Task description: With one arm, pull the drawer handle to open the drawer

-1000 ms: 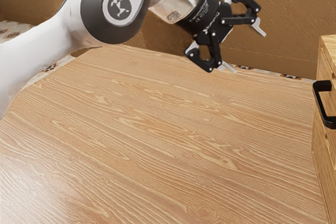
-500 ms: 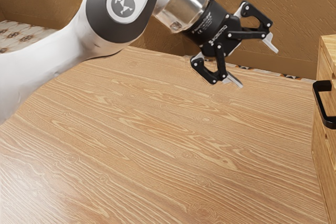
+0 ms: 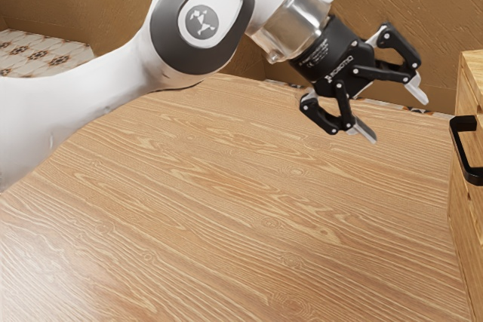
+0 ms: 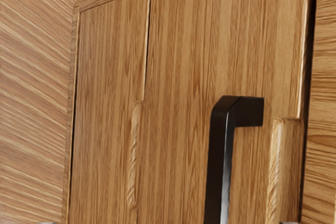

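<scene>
Gripper [image 3: 393, 115] is shifted further toward the exterior view's right than before, fingers spread apart, nothing held, above the wooden table [image 3: 226, 209]. Black drawer handle [image 3: 467, 149] [image 4: 222, 161] is mounted on the drawer front [image 3: 462, 213] at that view's right edge, apart from the gripper.

One arm [image 3: 200, 20] with one end effector [image 3: 393, 115], one bench [image 3: 226, 209], one wooden drawer unit [image 3: 466, 224], one black handle [image 4: 219, 161]

A broad counter [image 3: 226, 209] of light, strongly grained wood runs from the near edge to the far wall, with a matching wooden drawer cabinet [image 3: 468, 224] standing at its right end.
</scene>
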